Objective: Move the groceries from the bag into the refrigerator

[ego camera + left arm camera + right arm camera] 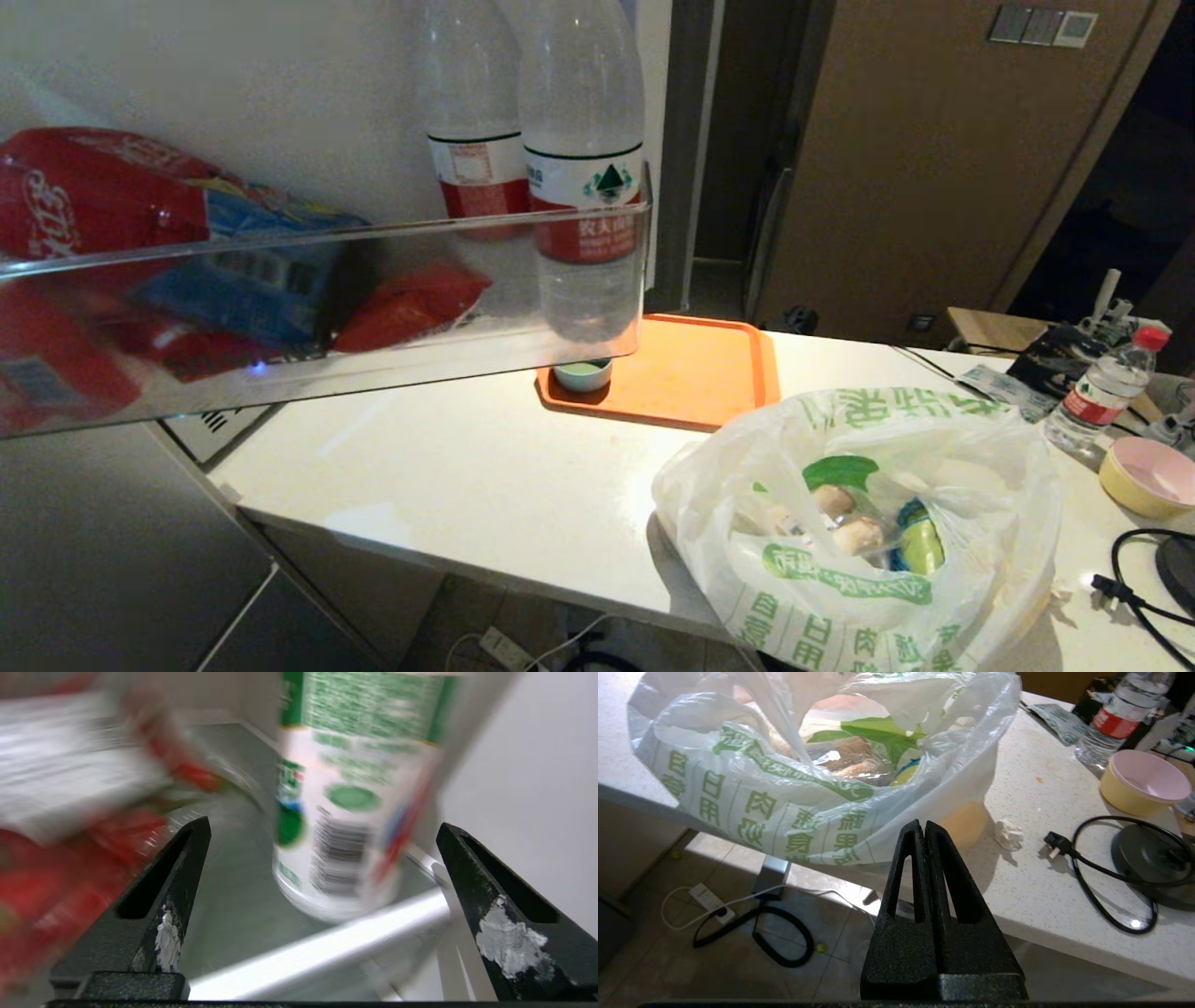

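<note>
Fingers: left gripper (322, 858) spread wide, clear of the white bottle (350, 812) standing on the fridge shelf (224, 891)
Right gripper (926, 833): pinched shut, empty, parked above the counter edge
Bag (868, 523): on the counter (448, 467), groceries (854, 523) inside

An orange tray (691, 373) lies on the white tabletop (448, 476), with a small pale green cup (582, 373) at its near-left corner. Toward the right end stand a clear water bottle with a red cap (1102, 387) and a yellow bowl with a pink inside (1146, 476). A black cable with plug (1092, 868) and a crumpled white scrap (1008, 834) lie nearby.
</note>
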You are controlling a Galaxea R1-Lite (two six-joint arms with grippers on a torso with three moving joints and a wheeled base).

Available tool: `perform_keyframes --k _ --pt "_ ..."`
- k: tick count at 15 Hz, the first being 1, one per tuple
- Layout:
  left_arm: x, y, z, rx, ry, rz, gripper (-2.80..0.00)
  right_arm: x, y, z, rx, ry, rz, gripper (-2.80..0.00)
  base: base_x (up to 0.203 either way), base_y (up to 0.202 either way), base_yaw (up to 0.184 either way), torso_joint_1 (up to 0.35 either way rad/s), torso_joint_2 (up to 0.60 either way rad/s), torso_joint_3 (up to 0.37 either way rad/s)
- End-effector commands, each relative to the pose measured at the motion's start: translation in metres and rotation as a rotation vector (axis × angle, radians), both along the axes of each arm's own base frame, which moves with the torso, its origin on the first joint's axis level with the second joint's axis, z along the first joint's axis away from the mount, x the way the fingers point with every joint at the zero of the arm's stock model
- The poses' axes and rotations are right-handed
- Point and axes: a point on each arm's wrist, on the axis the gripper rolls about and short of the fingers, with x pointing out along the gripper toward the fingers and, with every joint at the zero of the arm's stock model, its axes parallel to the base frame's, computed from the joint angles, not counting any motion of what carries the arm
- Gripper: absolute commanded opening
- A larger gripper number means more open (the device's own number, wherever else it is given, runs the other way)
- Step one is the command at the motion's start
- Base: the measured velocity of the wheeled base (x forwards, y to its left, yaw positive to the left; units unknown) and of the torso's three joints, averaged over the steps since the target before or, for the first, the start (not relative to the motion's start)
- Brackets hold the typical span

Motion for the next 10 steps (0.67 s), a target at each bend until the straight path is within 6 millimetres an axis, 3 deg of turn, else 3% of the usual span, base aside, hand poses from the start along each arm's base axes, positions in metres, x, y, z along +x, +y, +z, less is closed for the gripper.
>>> perform_keyframes --k 1,10 --pt "-0.008 -0.011 0.007 0.024 -0.011 -0.001 0.0 0.0 0.0 0.0 -0.001 0.001 0.002 -2.8 0.0 0.0 0.0 0.0 0.0 0.0" --pt "-0.03 -0.026 0.029 0.076 -0.055 0.031 0.0 0.0 0.0 0.0 -0.001 0.001 0.001 -2.8 0.0 0.0 0.0 0.0 0.0 0.0"
